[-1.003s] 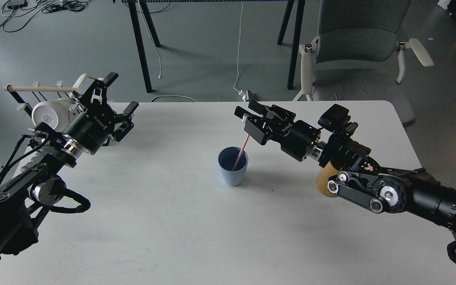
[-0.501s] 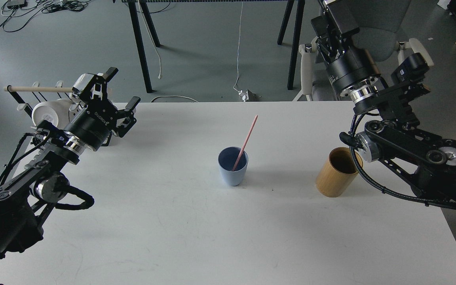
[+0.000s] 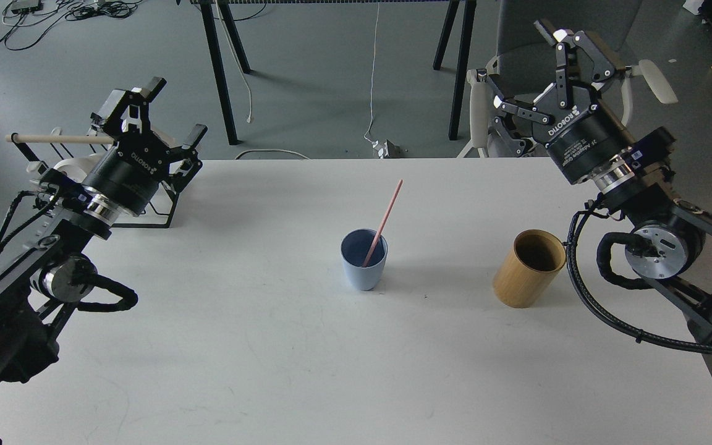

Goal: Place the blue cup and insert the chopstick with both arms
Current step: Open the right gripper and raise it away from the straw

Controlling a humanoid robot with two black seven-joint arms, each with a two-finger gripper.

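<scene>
The pale blue cup (image 3: 363,259) stands upright near the middle of the white table (image 3: 269,346). A pink chopstick (image 3: 387,213) leans inside it, its top tilted up and to the right. My left gripper (image 3: 158,117) is open and empty, raised at the far left by the rack. My right gripper (image 3: 541,71) is open and empty, raised at the far right, well away from the cup.
A tan wooden cylinder (image 3: 528,269) stands to the right of the cup. A rack with a pale wooden rod (image 3: 53,139) and white mugs (image 3: 72,168) sits at the table's back left. A grey chair (image 3: 554,55) and table legs stand beyond the far edge.
My right gripper let go of the chopstick, which stays leaning in the cup, then rose and drew back to the right. My left gripper rose a little.
</scene>
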